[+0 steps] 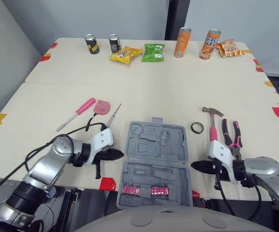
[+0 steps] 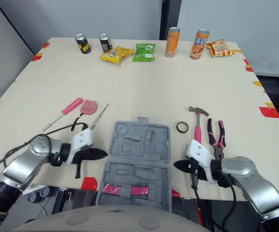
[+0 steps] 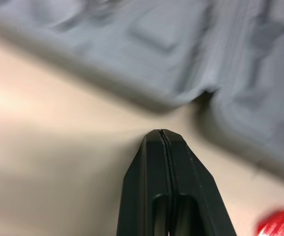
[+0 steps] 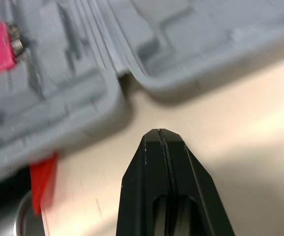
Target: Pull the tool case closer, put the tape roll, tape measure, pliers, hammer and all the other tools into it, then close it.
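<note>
open tool case lies at the near table edge. left gripper and right gripper flank its hinge, both pinched closed and empty. pull-in looks done; next, the right claw likely needs to open over tape roll.

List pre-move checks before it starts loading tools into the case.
1. Tool case open: ok, lid lies flat.
2. Tool case near the front edge of the table: ok.
3. Left gripper ready to grasp: not ok, shut, empty.
4. Right gripper ready to grasp: not ok, shut, empty.
5. Hammer, pliers, tape roll loose right of case: ok.
6. Tape measure loose left of case: ok.
</note>
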